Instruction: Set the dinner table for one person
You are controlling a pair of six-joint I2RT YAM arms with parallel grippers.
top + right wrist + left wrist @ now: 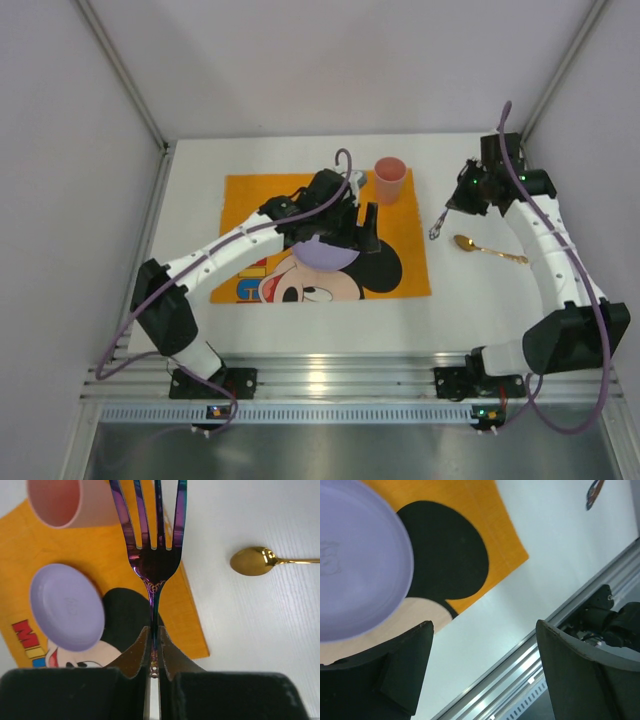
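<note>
White dinner table (470,300) fills top view; orange placemat (240,200) sits mid-table w/ pink cup (389,179), gold spoon (488,249) right of mat. L wrist: your left gripper (484,630) gapes wide, empty, purple plate (355,565) just beside. R wrist: right gripper (154,645) pinched on fork (155,565) handle, prob. lifted.

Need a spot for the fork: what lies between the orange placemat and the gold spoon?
Only bare white tabletop, as the right wrist view shows; in the top view the held fork hangs above it.
</note>
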